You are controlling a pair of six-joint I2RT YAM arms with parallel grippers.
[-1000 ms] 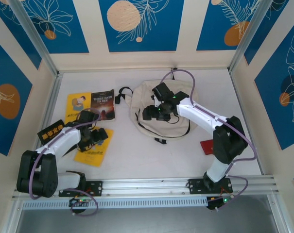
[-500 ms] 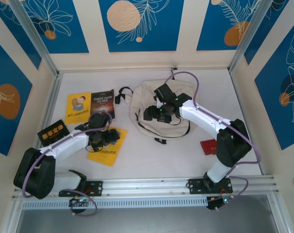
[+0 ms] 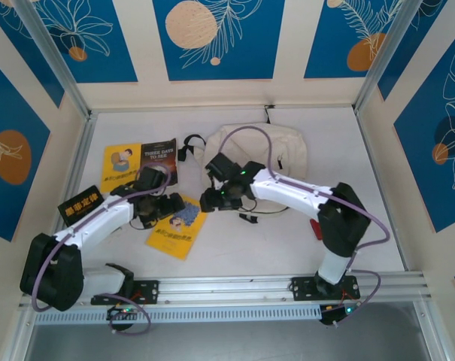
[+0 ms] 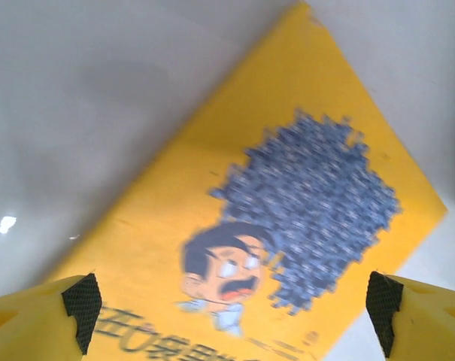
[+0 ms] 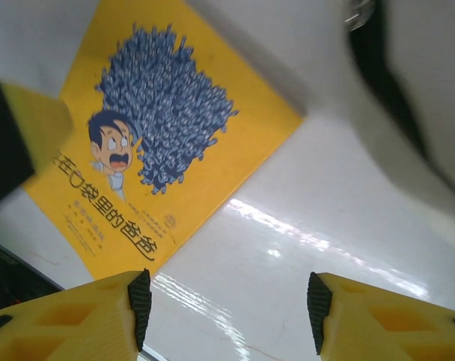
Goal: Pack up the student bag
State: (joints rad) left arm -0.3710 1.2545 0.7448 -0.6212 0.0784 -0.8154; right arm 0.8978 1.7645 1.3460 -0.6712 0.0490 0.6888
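Book first: the left gripper (image 4: pixel 231 308) hangs wide open over the yellow book (image 4: pixel 272 226). It should go straight down and pinch one edge (not the flat middle). The right gripper (image 5: pixel 227 301) is open too and holds nothing. The student bag (image 3: pixel 291 147) lies at the back. A second ago the right gripper sat on the bag. Now it is beside the book, which has slid right.

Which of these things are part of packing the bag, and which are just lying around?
In the job:
student bag
yellow cartoon book, probably the next thing to go in

Lying about for now, perhaps to be packed later:
second yellow book
dark paperback
black book with yellow lettering
small red item
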